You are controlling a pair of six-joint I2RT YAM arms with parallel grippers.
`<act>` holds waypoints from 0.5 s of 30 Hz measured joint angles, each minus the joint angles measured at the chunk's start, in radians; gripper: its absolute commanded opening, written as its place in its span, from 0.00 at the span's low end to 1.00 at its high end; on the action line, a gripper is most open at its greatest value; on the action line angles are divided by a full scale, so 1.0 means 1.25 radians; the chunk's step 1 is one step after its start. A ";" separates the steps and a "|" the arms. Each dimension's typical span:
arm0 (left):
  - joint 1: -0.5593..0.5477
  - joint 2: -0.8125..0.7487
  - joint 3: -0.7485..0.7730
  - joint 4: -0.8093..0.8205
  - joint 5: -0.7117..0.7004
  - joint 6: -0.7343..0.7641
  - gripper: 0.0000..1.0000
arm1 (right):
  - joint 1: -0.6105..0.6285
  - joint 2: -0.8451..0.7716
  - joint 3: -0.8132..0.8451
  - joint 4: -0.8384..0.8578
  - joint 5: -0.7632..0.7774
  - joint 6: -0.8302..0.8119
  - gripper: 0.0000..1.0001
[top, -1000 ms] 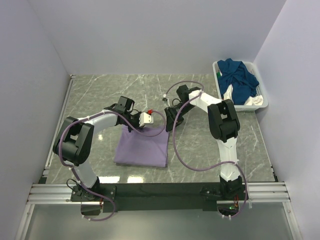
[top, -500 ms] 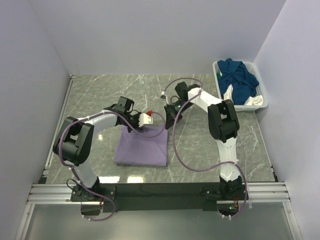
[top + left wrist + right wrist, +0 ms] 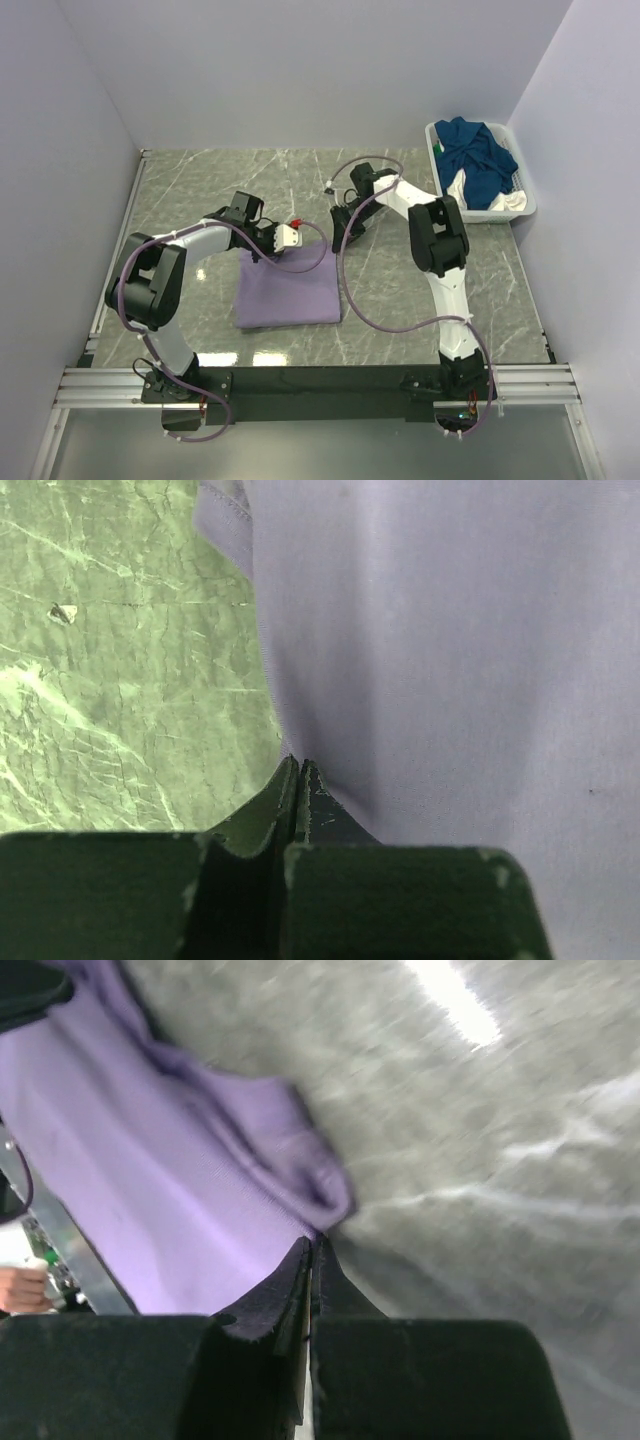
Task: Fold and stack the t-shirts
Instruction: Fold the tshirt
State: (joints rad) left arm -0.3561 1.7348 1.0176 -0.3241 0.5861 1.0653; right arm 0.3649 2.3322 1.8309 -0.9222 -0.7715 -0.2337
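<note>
Tabletop (image 3: 200, 190): grey-green stone pattern, pale veins, slight gloss. Bright lamp reflections (image 3: 270, 357) near front edge. Back wall (image 3: 300, 70), left wall (image 3: 60, 150), right wall (image 3: 590, 120): plain, pale lilac-white, closing tabletop in on three sides. Metal rail (image 3: 115, 250) along left edge of tabletop. Silver slotted beams (image 3: 110, 385) across front. Grey glossy panel (image 3: 320, 450) below beams. Light even, shadows soft.

One pale lilac folded cloth t-shirt (image 3: 288, 295), centre frame. One white slatted plastic basket (image 3: 527, 196), upper right, holding crumpled dark teal-blue cloth (image 3: 478, 155) and white cloth (image 3: 508, 204), piece count unclear. Two black-and-white robot arms: left arm (image 3: 190, 243), right arm (image 3: 440, 235).
</note>
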 measured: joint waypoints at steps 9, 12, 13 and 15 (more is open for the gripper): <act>0.004 0.019 0.000 0.004 0.000 0.016 0.01 | -0.002 -0.003 0.037 0.019 -0.013 0.031 0.00; 0.005 0.019 0.000 0.005 0.000 0.018 0.01 | -0.002 -0.040 0.029 0.026 -0.022 0.033 0.00; 0.005 0.019 0.000 0.006 0.000 0.018 0.01 | -0.002 -0.053 0.025 0.034 -0.025 0.035 0.00; 0.005 0.019 0.000 0.009 0.000 0.019 0.01 | -0.001 -0.068 0.023 0.045 -0.027 0.042 0.00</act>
State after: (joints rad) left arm -0.3500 1.7588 1.0176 -0.3126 0.5865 1.0889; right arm 0.3634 2.2475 1.8595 -0.8654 -0.8047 -0.1806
